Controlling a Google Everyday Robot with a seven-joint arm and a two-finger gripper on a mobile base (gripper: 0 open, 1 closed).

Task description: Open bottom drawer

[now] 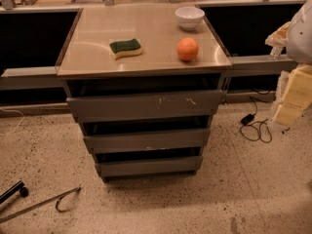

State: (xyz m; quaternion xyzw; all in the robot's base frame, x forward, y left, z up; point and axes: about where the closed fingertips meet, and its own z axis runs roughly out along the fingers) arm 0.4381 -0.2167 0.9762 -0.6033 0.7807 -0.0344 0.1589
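Note:
The grey cabinet [146, 67] stands in the middle of the camera view with three drawer fronts stacked. The bottom drawer [148, 166] is the narrowest-looking, a plain grey front without a handle, just above the floor; none of its inside shows. Above it are the mid-sized front [146, 141] with a pale mark on its lower edge and the tallest front [145, 105] with white scratches. My gripper [291, 99] is at the far right edge of the view, pale yellow below the white arm [301, 30], well to the right of the cabinet and above the level of the bottom drawer.
On the cabinet top lie a green-and-yellow sponge [126, 48], an orange [187, 49] and a white bowl [189, 17]. A black cable and plug [254, 126] lie on the floor at the right. A metal rod with a hook [46, 204] and a black cylinder [12, 191] lie at the lower left.

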